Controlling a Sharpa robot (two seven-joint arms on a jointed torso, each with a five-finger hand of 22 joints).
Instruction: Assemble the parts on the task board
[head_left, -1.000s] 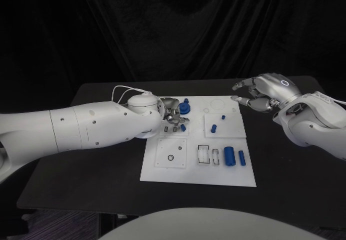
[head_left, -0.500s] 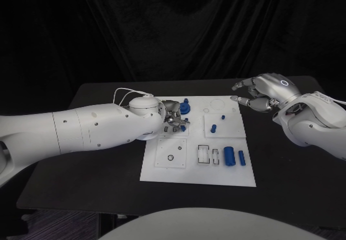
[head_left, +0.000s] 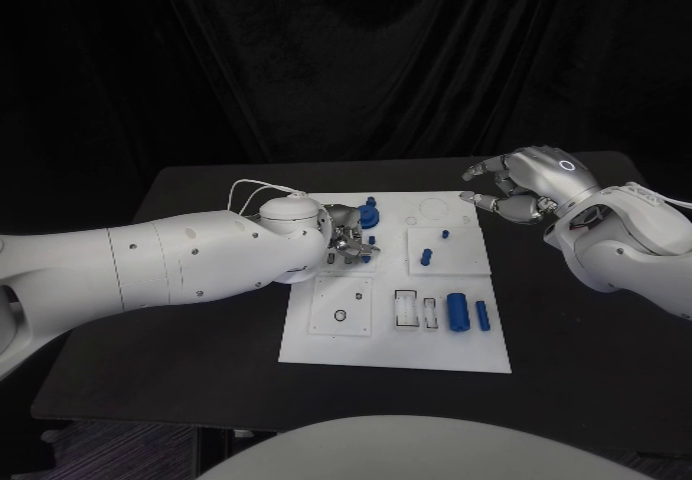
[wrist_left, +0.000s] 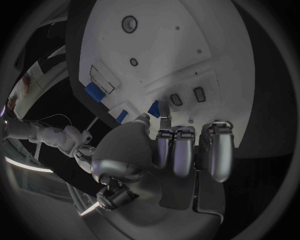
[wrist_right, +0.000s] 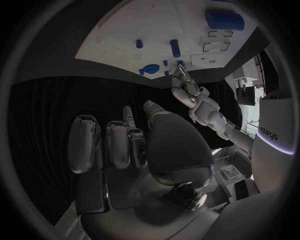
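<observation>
- Task board (head_left: 378, 330) lies flat in the middle of the black tabletop (head_left: 188, 330), with blue parts spread over it: a large cylinder (head_left: 457, 311) and a slimmer one (head_left: 482, 315) near its right edge, a peg (head_left: 427, 257) further up, and a knobbed piece (head_left: 371, 212) at the far left corner.
- Left robot hand (head_left: 346, 235) is down over the board's upper left area, fingers curled in close to a small blue part (head_left: 365, 256) beside two small slots (wrist_left: 187, 96); I cannot tell whether it grips that part or only touches it.
- Right robot hand (head_left: 516, 185) hovers off the board's far right corner, fingers loosely curled, nothing visible in them.
- Judged step: the left robot hand seems to be seating or picking a small part at the upper left section.
- Next move likely calls for fine alignment of the part with its slot, then a straight press down.
</observation>
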